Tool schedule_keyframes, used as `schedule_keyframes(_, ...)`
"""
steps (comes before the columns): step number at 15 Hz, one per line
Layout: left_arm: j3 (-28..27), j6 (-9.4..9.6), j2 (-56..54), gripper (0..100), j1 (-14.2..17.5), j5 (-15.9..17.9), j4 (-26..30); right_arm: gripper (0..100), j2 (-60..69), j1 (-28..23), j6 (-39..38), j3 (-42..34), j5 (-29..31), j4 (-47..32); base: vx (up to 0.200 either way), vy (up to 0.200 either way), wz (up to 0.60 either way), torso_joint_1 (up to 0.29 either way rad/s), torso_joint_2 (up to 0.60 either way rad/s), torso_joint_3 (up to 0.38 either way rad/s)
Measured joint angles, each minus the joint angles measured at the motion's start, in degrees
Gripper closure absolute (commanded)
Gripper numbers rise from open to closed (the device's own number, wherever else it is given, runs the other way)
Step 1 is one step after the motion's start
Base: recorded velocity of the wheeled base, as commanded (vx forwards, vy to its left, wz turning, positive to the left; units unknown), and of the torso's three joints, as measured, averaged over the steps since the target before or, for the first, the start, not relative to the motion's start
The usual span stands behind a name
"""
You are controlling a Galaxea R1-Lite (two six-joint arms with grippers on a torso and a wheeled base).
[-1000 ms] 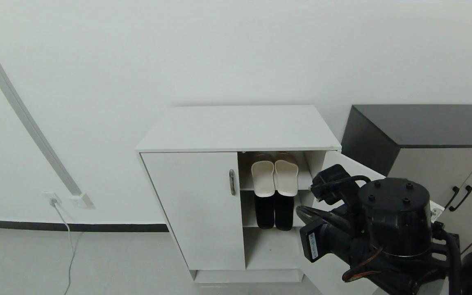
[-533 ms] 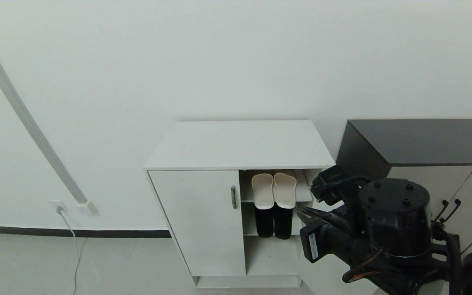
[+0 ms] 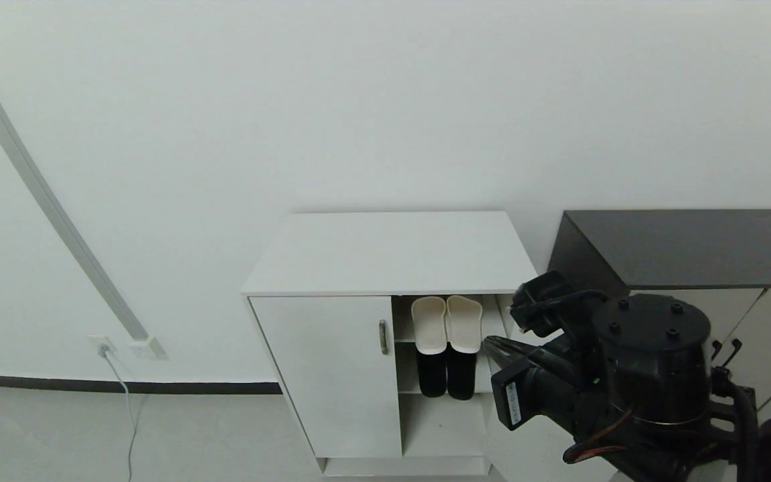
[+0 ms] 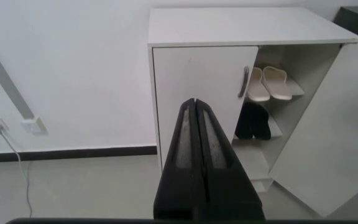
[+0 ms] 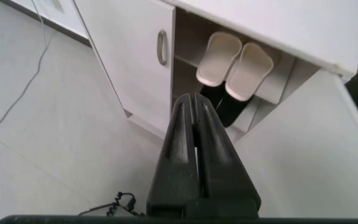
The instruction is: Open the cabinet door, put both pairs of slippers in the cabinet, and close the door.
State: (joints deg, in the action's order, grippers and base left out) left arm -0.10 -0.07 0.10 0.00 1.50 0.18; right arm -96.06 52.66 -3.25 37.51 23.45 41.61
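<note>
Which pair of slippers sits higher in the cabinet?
The white pair; the black pair stands directly below it.

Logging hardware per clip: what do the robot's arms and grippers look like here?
The left gripper and right gripper are black, each with two long flat fingers tapering to narrow tips. The right arm is black, with a round bolted cap, a white label, a black cable and a reddish cable.

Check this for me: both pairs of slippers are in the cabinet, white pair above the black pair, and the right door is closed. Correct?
Not fully. The right door stands open, as the left wrist view shows. The white pair does sit above the black pair inside the cabinet.
</note>
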Motion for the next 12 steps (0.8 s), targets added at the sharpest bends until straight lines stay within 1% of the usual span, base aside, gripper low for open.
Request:
schedule_keyframes(4,0.0,0.05,0.0,100,0.0,-0.02,0.0,100,-0.1,-0.05,0.44,-0.99,-0.2,0.05,0.0,0.0,0.0,0.166,-0.35,-0.185)
schedule_keyframes(8,0.0,0.05,0.0,100,0.0,-0.02,0.0,100,-0.44,-0.05,0.68,-1.21,-0.17,0.05,0.0,0.0,0.0,0.022,-0.05,-0.026)
schedule_keyframes(12,0.0,0.07,0.0,100,0.0,0.0,0.0,100,-0.52,-0.1,1.69,-1.57,-0.17,0.05,0.0,0.0,-0.6,0.006,0.0,0.0)
